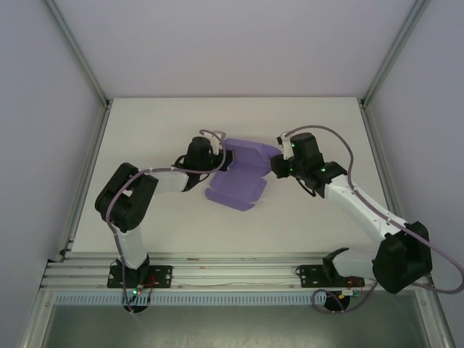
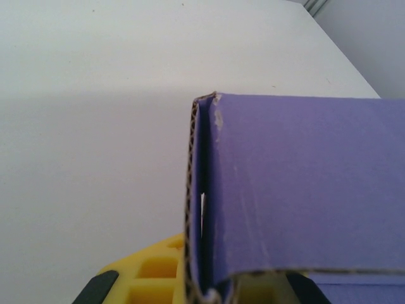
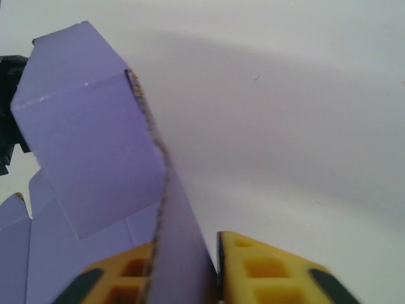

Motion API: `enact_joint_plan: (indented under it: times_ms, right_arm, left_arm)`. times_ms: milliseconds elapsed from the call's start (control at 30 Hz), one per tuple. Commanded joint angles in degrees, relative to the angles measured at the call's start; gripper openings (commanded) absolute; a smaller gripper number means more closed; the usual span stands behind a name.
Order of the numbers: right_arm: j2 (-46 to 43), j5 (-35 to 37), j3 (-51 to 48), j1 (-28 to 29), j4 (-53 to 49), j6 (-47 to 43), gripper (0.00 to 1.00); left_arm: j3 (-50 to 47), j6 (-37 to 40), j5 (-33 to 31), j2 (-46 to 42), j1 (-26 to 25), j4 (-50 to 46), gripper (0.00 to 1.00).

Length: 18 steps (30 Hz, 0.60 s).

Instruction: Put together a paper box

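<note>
Straight to the middle of the white table (image 1: 145,123) for the paper box (image 1: 239,185): lavender card, half folded, near flaps spread flat on the surface, far panels lifted. Held from both sides, no question.

From the left, pinched by the left gripper (image 1: 222,161), closed right down on a doubled-over edge of the card. Up close on the left wrist view, clamped between the yellow fingers (image 2: 149,275), with the raw corrugated rim of the fold running up from the grip and a broad purple wall stretching off to the right. Standing upright there, by the look of it.

From the right, caught by the right gripper (image 1: 280,165) at the far right end of the card. On the right wrist view, squeezed tight: a thin raised panel sandwiched between both fingers, no gap to either side. Rising from that grip, leaning left, creased partway up, with more flaps lying low at the left.

Reaching in from bases set well apart on the near edge, and meeting at the card.
</note>
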Motion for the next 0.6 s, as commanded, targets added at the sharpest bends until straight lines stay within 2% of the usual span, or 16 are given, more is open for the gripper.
enact_joint_plan:
  times_ms: [0,100,300,467,567]
  right_arm:
    - [-0.14,-2.74,2.63,-0.14,-0.11,-0.88,0.01]
    - [-0.81,-2.47,2.35,0.27,0.45,-0.55,0.0]
    - [-1.82,-0.82,0.94,2.38,0.64,-0.42,0.0]
    - [-1.6,-0.23,0.99,4.19,0.92,-0.86,0.0]
    - [-1.19,0.31,1.03,4.22,1.67,-0.67,0.0]
  left_arm:
    - [3.41,-2.54,-5.85,-0.72,-0.12,-5.25,0.0]
    - [7.9,-6.87,-16.45,1.55,-0.08,-13.36,0.0]
    - [15.17,-12.09,-28.41,6.47,-0.66,-24.09,0.0]
    - [19.91,-12.26,-33.22,9.54,-1.17,-30.63,0.0]
    - [20.76,-11.39,-33.2,9.86,-1.18,-31.82,0.0]
